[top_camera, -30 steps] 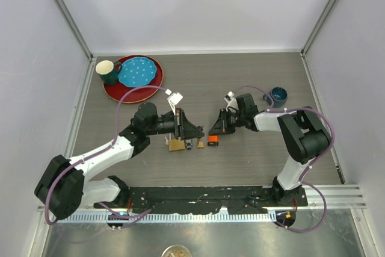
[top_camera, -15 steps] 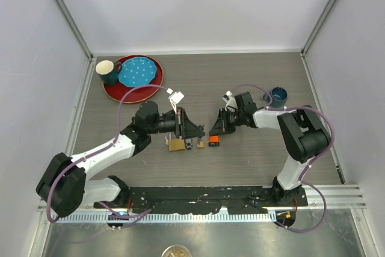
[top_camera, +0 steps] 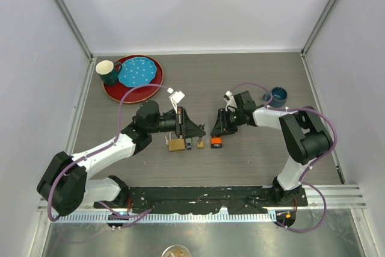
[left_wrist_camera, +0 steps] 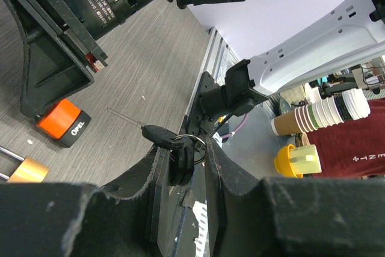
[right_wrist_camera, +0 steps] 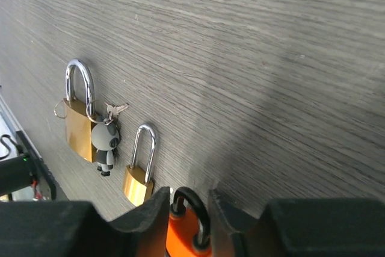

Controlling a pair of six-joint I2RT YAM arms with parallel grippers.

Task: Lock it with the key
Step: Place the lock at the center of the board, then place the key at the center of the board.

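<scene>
Although the table [top_camera: 252,70] has broad bare wood across its far half, the work is crowded into a small patch just ahead of the two arms, and that is where care seems needed. In the far left corner a red plate [top_camera: 114,91] and a green cup [top_camera: 107,71], and far right a blue cup [top_camera: 278,95], sit well apart from the action and look like no obstacle. The left gripper [top_camera: 191,129] has its fingers pinched on the black head of the key [left_wrist_camera: 157,134], with the blade aimed toward the right gripper [top_camera: 220,126] and spare keys dangling on a ring beneath. The right gripper's fingers appear to be opening on either side of the black shackle of the orange padlock [left_wrist_camera: 63,123], which rests on the table near the blade's tip, not touching it. The step in hand looks like letting go of the orange padlock. No view shows the keyway, so the right arm probably has to present that face squarely and brace the body while the left comes in slowly along the blade's line. The large brass padlock [right_wrist_camera: 78,126], its panda charm [right_wrist_camera: 104,144] and the small brass padlock [right_wrist_camera: 138,183] lie close on the left, so wide sweeps there risk knocking them, and freer room lies farther back and to the right
</scene>
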